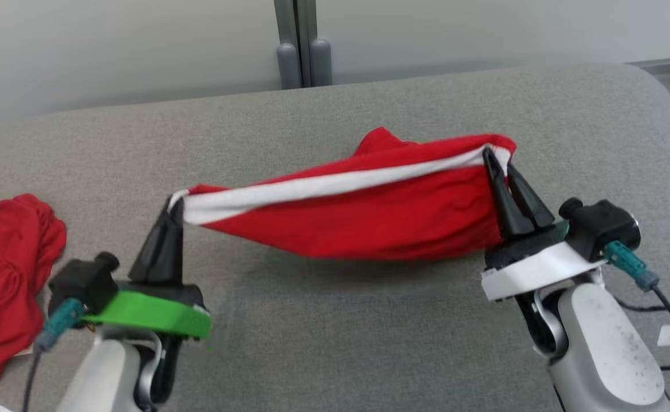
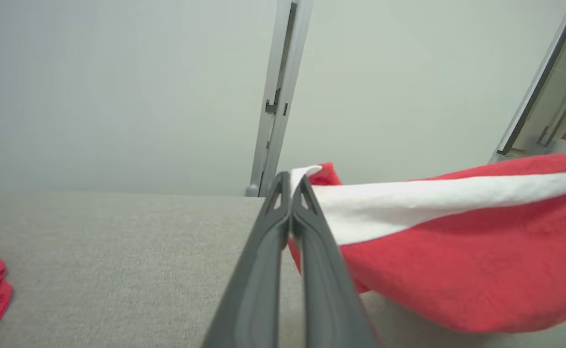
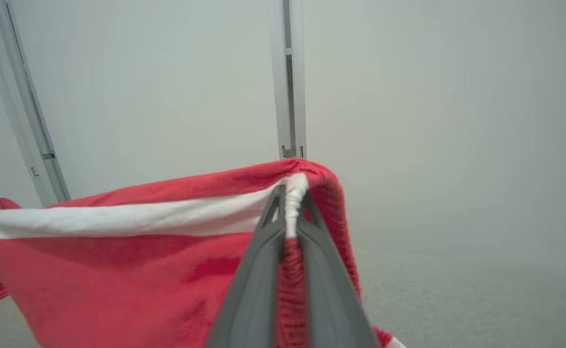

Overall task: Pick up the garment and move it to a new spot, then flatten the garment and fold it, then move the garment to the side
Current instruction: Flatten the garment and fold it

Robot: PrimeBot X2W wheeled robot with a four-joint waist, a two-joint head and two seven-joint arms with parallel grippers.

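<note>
While it hangs over the surface (image 1: 369,337), the garment (image 1: 381,223) is held taut by its white band (image 1: 323,186) — one end pinched in the left tool (image 1: 173,205), the other in the right tool (image 1: 498,160). Soft, light, limp cloth is expected — best gripped at the band ends.

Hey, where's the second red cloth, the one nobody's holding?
In the head view the crumpled red cloth lies on the grey surface at the far left, just left of the left gripper and apart from the stretched garment.
</note>
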